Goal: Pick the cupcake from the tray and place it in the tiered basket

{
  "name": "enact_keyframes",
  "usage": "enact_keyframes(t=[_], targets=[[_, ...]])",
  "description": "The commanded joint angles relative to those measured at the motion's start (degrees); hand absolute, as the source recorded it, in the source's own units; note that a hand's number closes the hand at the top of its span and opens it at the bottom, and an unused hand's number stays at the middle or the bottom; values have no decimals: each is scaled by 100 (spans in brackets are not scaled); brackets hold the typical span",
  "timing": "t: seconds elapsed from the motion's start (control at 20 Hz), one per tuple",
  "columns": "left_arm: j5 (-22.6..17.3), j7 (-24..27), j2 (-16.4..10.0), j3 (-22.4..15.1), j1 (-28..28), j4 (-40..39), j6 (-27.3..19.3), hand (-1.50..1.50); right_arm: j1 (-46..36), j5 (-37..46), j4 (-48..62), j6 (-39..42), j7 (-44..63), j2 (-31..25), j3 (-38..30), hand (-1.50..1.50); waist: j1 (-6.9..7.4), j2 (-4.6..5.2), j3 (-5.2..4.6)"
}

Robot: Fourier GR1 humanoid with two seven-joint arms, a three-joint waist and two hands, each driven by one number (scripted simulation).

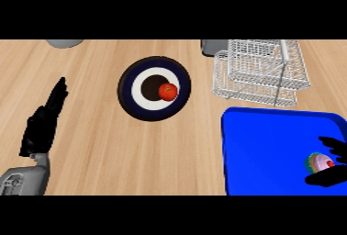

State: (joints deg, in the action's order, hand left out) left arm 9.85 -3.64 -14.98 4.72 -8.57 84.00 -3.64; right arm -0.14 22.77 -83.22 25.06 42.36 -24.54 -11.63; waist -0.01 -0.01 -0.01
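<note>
Here our right hand point(330, 178) curls round the cupcake point(318, 162) at four o'clock.
Our left hand point(44, 124) rests open at nine.

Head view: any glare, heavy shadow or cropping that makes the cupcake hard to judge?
Head view: even light, no glare on the blue tray; the black right robot hand hides part of the cupcake and runs off the right edge; the plate looks taller than wide.

I can read nothing here — no letters, numbers or signs on the blue tray point(271, 151), the ringed plate point(132, 98), the wire basket point(257, 78) or the wooden counter point(136, 156).
</note>
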Motion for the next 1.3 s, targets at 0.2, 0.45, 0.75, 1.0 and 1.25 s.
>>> enact_keyframes(t=[0.2, 0.45, 0.75, 1.0, 1.25], targets=[[53, 233, 61, 30, -29, -255, 43, 0, -45, 647, 253, 293, -945, -198, 753, 150, 10, 8, 3], [57, 227, -16, 262, -343, -591, 91, 0, 95, 184, -257, 283, -590, 155, 188, 150, -41, 0, -1], [139, -138, 139, -128, -131, 178, 184, 0, -1009, 1386, -460, -822, 161, 1583, 1756, 150, 350, 14, 4], [189, 37, 220, -284, -442, -87, 253, 0, -2433, 2296, -5, -1361, 891, 2413, 3100, 150, 745, 107, -11], [270, 67, 290, -274, -421, -271, 132, 0, -3503, 2246, 175, -3173, 1404, 2442, 3603, 150, 557, 70, -1]])
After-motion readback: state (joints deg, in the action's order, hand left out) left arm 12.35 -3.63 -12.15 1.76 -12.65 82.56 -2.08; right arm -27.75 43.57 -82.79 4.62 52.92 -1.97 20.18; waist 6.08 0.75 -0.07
